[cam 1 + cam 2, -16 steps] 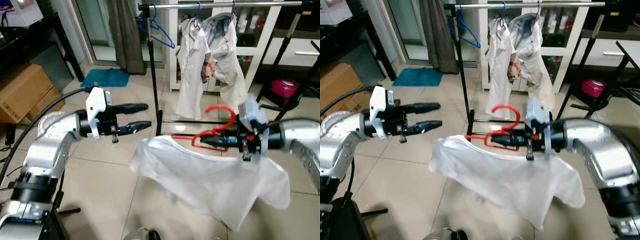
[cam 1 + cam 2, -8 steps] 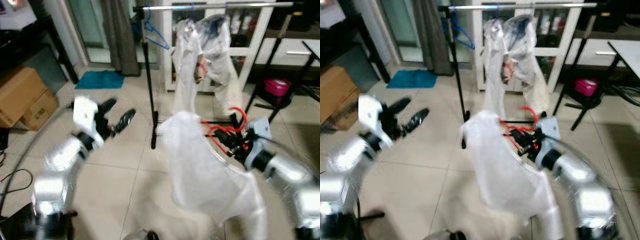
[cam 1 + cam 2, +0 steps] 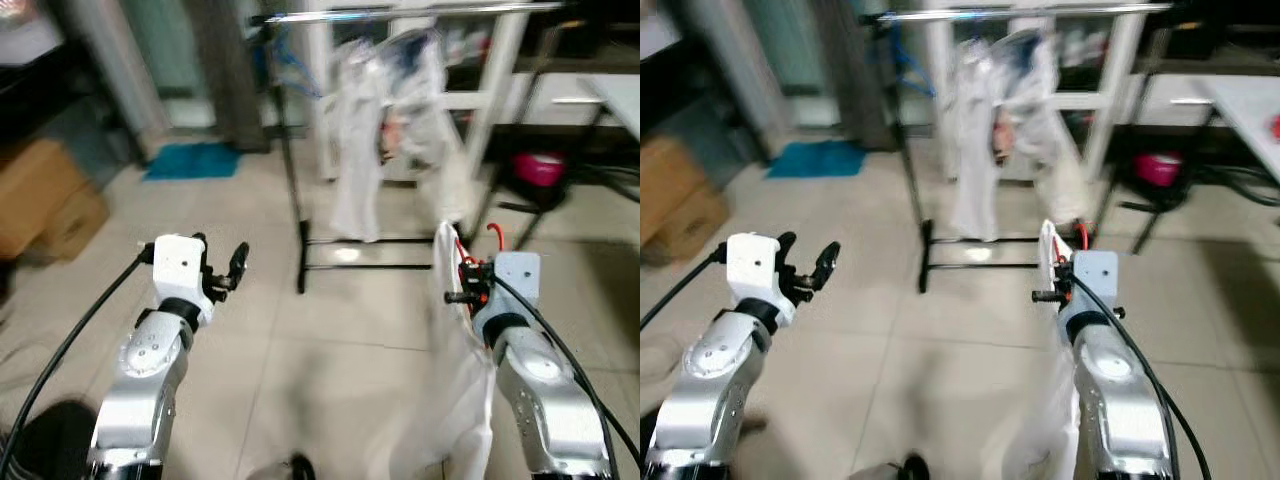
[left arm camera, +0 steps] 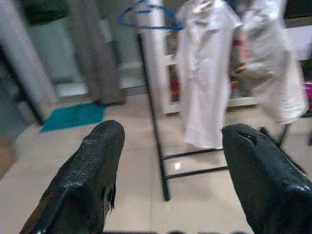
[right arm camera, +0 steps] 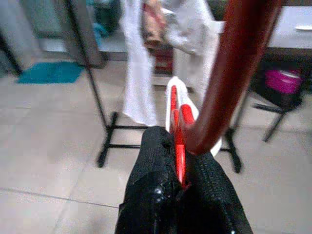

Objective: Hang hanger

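Blurred room, clothes rack (image 3: 300, 200) at 12 o'clock with pale shirts (image 3: 385, 140); right gripper (image 3: 458, 296) at 3 o'clock, gripping red hanger (image 3: 466, 262) with white shirt (image 3: 455, 400); left gripper (image 3: 238, 266) at 9 o'clock

Red hanger (image 5: 178, 136), carrying a plain white garment (image 3: 455, 400). Right gripper (image 5: 181, 187): black fingers, silver arm, white wrist housing. Left gripper (image 4: 168, 161): black fingers likewise. Clothes rack (image 3: 297, 200): black uprights, silver top rail (image 3: 400, 12). On the rail: a blue hanger (image 4: 146, 9) and two pale shirts (image 3: 385, 130), one with a coloured print. Floor (image 3: 330, 340): beige tiles, unpatterned. Teal mat (image 3: 195, 160). Brown cardboard box (image 3: 40, 205). Magenta container (image 3: 540, 168).
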Robot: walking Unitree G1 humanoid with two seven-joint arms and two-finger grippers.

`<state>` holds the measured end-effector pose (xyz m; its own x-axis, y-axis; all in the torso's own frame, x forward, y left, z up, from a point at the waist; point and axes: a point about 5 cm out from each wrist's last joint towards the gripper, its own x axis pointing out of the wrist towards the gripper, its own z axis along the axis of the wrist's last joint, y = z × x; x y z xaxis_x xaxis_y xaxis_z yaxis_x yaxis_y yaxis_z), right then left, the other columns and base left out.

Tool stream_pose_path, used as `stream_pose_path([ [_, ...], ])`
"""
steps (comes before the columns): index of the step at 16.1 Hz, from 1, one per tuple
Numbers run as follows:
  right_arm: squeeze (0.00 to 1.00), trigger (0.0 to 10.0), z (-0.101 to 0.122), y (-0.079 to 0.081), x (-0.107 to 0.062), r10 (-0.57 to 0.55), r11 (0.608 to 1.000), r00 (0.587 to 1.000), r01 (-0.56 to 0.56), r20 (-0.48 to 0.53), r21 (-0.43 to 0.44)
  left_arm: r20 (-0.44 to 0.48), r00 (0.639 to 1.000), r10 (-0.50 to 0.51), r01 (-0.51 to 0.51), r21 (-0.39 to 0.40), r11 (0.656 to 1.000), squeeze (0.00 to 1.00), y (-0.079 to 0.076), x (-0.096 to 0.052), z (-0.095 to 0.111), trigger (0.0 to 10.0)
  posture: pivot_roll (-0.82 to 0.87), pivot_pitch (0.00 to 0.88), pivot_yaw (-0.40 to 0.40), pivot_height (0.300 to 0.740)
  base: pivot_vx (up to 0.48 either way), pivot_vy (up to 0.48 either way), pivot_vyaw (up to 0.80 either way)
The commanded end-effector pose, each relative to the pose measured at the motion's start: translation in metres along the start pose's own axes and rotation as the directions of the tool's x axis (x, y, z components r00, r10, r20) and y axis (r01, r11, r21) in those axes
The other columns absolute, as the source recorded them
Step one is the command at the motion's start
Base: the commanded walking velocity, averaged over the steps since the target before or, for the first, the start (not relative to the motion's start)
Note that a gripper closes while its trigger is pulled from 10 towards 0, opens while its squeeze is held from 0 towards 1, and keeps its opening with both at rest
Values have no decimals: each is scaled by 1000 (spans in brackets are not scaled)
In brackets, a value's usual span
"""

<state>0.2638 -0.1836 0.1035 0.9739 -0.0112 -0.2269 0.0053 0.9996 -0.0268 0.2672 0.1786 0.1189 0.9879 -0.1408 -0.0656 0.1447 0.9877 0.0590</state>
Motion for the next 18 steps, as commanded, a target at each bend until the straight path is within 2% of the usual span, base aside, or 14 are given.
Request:
stream_pose_path([
  [1,0,10000,8,2,-1,13,1000,999,-14,47,20,-1,1000,-2,2,8,1000,180,-5,1,2,10000,-117,0,106,740,0,-480,0],
  [4,0,10000,11,7,-2,39,999,998,-40,57,26,-20,1000,23,-23,-7,1000,153,-11,1,2,10000,-119,0,94,740,0,-160,0],
  [5,0,10000,11,8,-2,40,998,998,-42,51,42,14,1000,19,-19,-8,1000,157,-12,2,6,10000,-120,0,93,740,0,0,0],
  [7,0,10000,13,9,-2,49,997,997,-52,66,50,4,1000,0,0,-25,1000,157,-14,2,7,10000,-120,0,92,740,0,0,0],
  [8,0,10000,13,12,-2,64,997,995,-67,71,45,29,999,-20,21,-46,999,161,-14,2,10,10000,-120,0,92,740,0,0,0],
  [9,0,10000,13,14,-2,75,994,995,-80,65,70,31,999,-29,31,-43,999,165,-15,1,10,10000,-120,0,92,740,259,0,0],
  [14,0,10000,20,15,3,71,994,994,-78,88,79,23,997,-72,73,-29,997,176,-24,2,12,10000,-123,0,88,740,320,0,0],
  [17,0,10000,20,13,4,54,996,995,-60,88,59,19,997,-74,75,-35,997,176,-24,2,12,10000,-122,0,88,740,336,0,-800],
  [18,0,10000,21,12,5,56,997,994,-61,93,47,18,997,-76,77,-34,996,176,-24,2,13,10000,-122,0,88,740,341,0,0],
])
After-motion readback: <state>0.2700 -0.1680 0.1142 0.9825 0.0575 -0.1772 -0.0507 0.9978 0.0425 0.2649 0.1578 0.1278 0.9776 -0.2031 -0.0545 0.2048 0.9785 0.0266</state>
